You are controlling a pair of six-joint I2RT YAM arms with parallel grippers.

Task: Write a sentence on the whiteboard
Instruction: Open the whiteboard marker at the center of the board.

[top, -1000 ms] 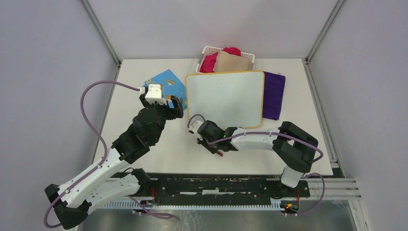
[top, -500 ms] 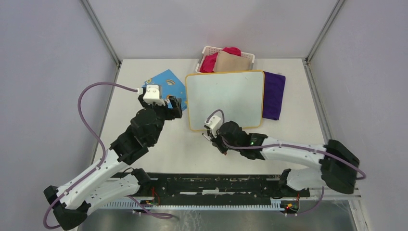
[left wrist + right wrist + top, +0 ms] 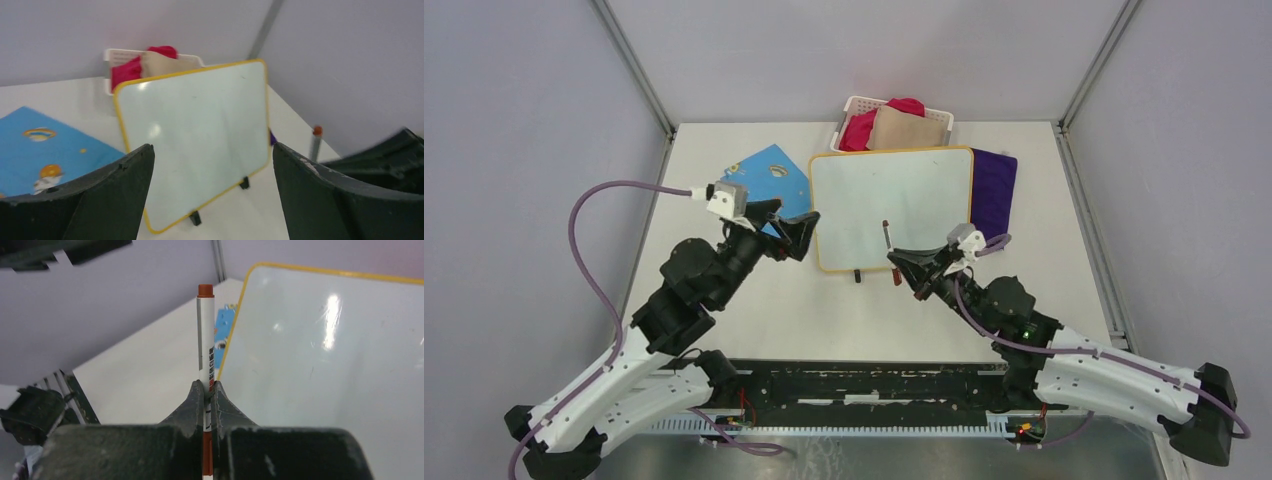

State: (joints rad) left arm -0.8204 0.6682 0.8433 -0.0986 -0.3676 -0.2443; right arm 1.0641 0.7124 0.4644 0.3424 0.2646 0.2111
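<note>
R gripper (image 3: 206, 390) pinches a red-capped marker (image 3: 205, 340) by near edge of the whiteboard (image 3: 891, 205). L gripper (image 3: 786, 222) spread wide, holding nothing, beside board's left edge. Board sits mid-table on black feet, btwn blue card (image 3: 764, 172) & purple cloth (image 3: 994, 195); basket (image 3: 854, 103) behind.

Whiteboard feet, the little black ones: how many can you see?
2. In the left wrist view both stick out under the whiteboard's near edge: the first foot toward its left corner, the second foot further right. More could hide under the far edge.
</note>
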